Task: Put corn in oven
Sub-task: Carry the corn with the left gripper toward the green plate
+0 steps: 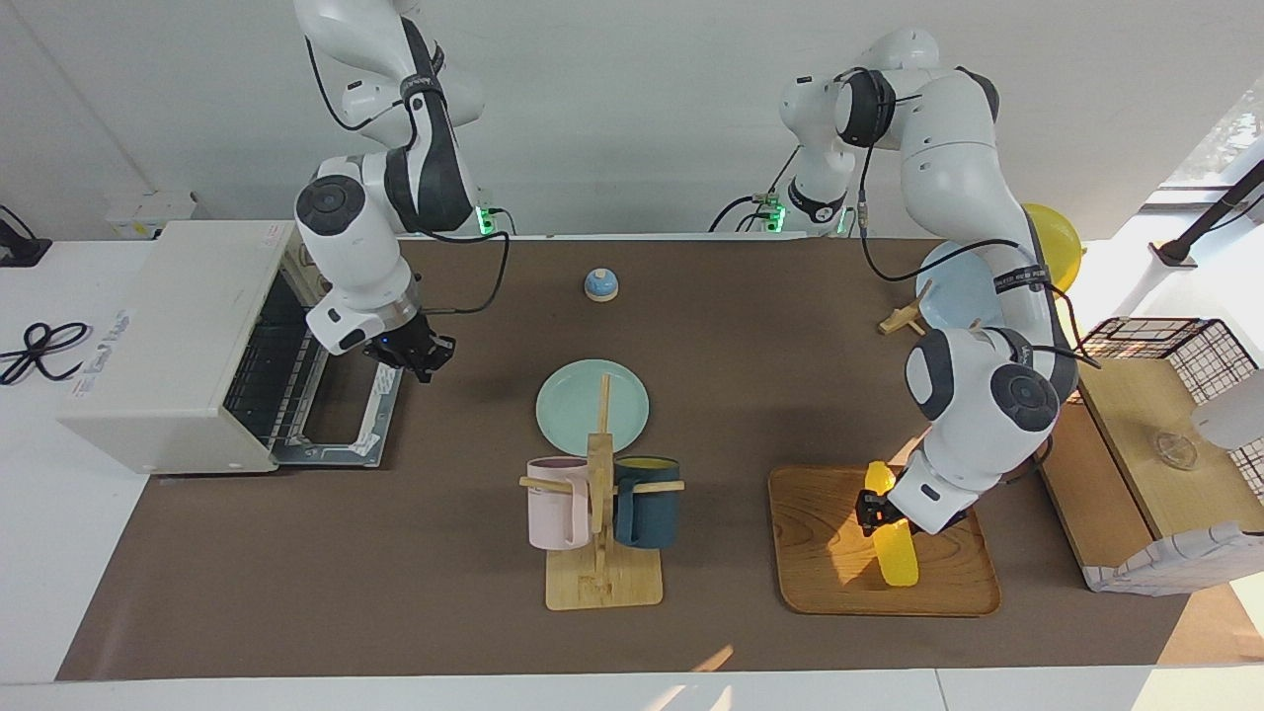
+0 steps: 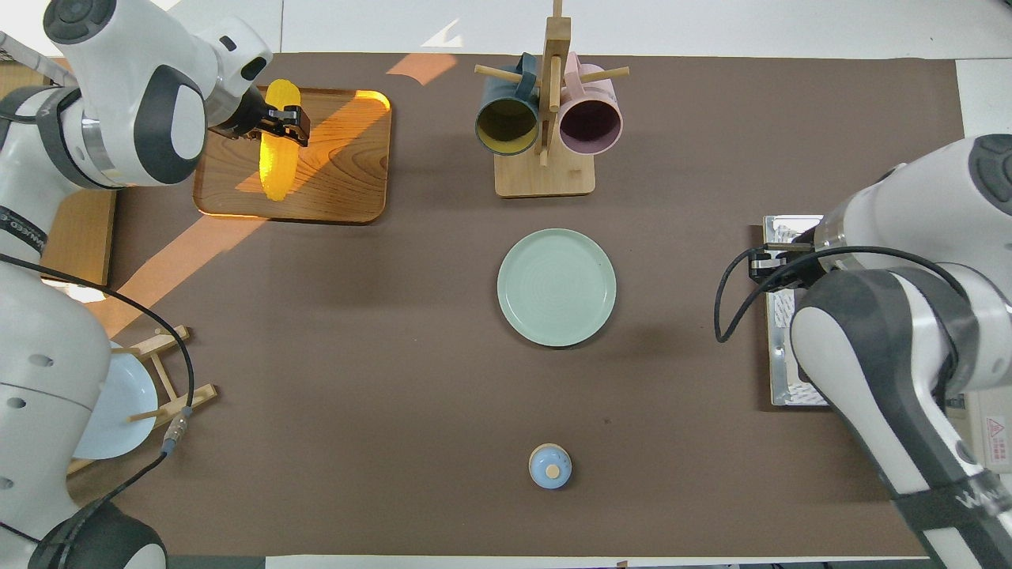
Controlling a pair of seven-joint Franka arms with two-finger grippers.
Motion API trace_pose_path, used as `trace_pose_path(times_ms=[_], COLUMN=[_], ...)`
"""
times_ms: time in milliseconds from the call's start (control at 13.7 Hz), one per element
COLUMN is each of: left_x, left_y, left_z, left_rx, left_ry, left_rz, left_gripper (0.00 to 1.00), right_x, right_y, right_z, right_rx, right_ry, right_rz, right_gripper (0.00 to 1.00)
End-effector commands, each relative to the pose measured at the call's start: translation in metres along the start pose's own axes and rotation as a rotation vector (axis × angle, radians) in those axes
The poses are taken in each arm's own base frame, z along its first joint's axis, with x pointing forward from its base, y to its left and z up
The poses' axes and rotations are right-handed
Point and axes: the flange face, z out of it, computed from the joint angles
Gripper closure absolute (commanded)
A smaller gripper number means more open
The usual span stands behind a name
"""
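Observation:
The yellow corn point(image 1: 897, 558) hangs tilted over the wooden tray point(image 1: 820, 553) at the left arm's end of the table. My left gripper point(image 1: 873, 513) is shut on the cob's upper half. From overhead the corn point(image 2: 277, 167) reaches past the tray's point(image 2: 348, 174) rim, with the left gripper point(image 2: 278, 128) across it. The white oven point(image 1: 188, 336) stands at the right arm's end, its door point(image 1: 341, 427) folded down and the wire rack showing. My right gripper point(image 1: 423, 357) hovers shut and empty beside the door's handle edge. Overhead, the right arm hides most of the oven; only the door point(image 2: 781, 371) and the right gripper point(image 2: 757, 265) show.
A mug rack point(image 1: 600, 513) with a pink and a dark blue mug stands mid-table, a green plate point(image 1: 578, 405) just nearer the robots. A small blue bell point(image 1: 600, 284) sits close to the robots. A plate rack point(image 1: 948, 291) and a wooden box point(image 1: 1155, 444) flank the tray.

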Motion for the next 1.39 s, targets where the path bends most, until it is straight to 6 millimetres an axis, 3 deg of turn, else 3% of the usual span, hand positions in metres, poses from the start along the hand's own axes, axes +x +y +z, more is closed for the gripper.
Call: trace_pose_path(times_ms=[0,220,293,440,513,586,659,879,1172,1319], left_x=[-0.030,-0.054,-0.060,-0.073,-0.081,-0.091,-0.103,-0.150,-0.190,-0.206], left_y=[0.042,0.085,0.100,0.144,0.162,0.171,0.176,0.228,0.296,0.333], left_z=[-0.040,-0.045,-0.043,-0.040,-0.037,-0.029,-0.023,0.004,0.024,0.057], left_rx=[-0.011,-0.009,-0.008,-0.006,-0.005,-0.002,0.000,0.005,-0.017,-0.031], left_ry=[-0.027,-0.072,-0.080,-0.089,-0.088,-0.101,-0.110,-0.111,-0.065,-0.042], left_rz=[-0.033,-0.031,-0.030,-0.019,-0.027,-0.022,-0.012,-0.007,-0.026,-0.040], left_gripper=[1.00,1.00,1.00,1.00,1.00,1.00,1.00,1.00,1.00,1.00], right_x=[-0.029,-0.034,-0.034,-0.036,-0.035,-0.035,-0.035,-0.036,-0.038,-0.038], right_y=[0.012,0.013,0.013,0.013,0.013,0.013,0.013,0.015,0.011,0.010], right_z=[-0.024,-0.037,-0.038,-0.038,-0.038,-0.038,-0.038,-0.037,-0.037,-0.037], right_rx=[0.017,0.019,0.022,0.021,0.021,0.022,0.022,0.024,0.023,0.023], right_ry=[-0.066,-0.054,-0.056,-0.063,-0.061,-0.059,-0.057,-0.066,-0.067,-0.066], right_rz=[-0.002,-0.006,-0.005,-0.006,-0.006,-0.007,-0.007,-0.002,-0.007,-0.010], right_gripper=[1.00,1.00,0.90,0.53,0.15,0.00,0.00,0.00,0.00,0.00])
